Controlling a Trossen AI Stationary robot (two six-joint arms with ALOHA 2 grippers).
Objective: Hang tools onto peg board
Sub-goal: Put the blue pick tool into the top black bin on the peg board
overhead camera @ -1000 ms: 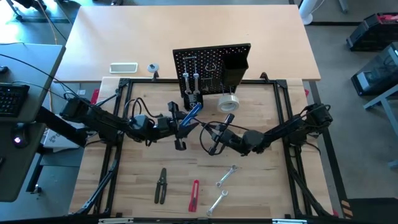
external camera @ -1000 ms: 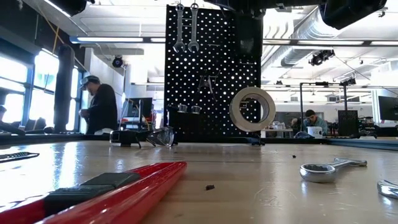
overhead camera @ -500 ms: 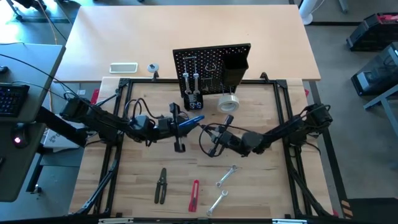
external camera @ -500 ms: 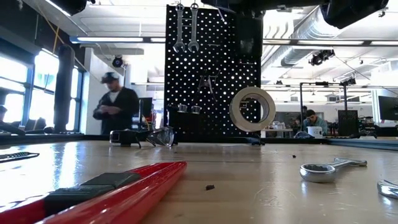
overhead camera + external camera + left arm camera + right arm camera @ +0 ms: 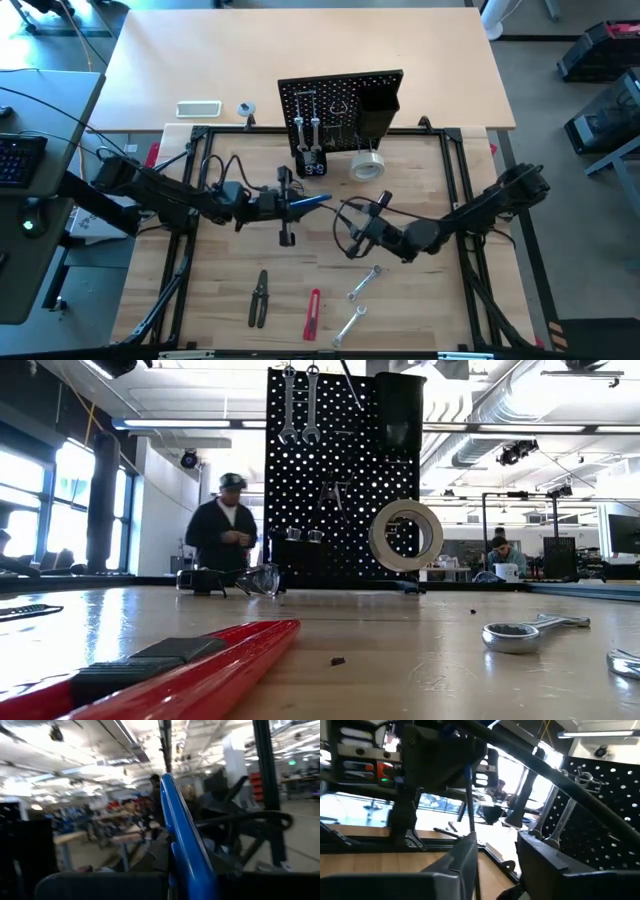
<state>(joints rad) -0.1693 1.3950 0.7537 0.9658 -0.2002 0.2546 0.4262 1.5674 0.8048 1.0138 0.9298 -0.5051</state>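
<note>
While the high view shows the left end effector (image 5: 290, 205) gripping the blue-handled tool (image 5: 308, 202), the right end effector (image 5: 495, 862) stands open.

1. We're peering out past the right gripper (image 5: 492, 870), and its two dark fingers (image 5: 547, 865) stand apart with a clear gap between them.
2. Off to one side we get the peg board (image 5: 615, 815), a black panel full of small holes, with silver wrenches (image 5: 563, 817) hanging on it.
3. The other arm (image 5: 435, 760) fills the upper part as a big dark blur; we can't tell what it's carrying.
4. A black cable cuts diagonally across in front of the board.
5. Below it all we see the wooden table (image 5: 365, 862).
6. Further back there are bright windows and a person (image 5: 496, 795), too blurry to say more.
</note>
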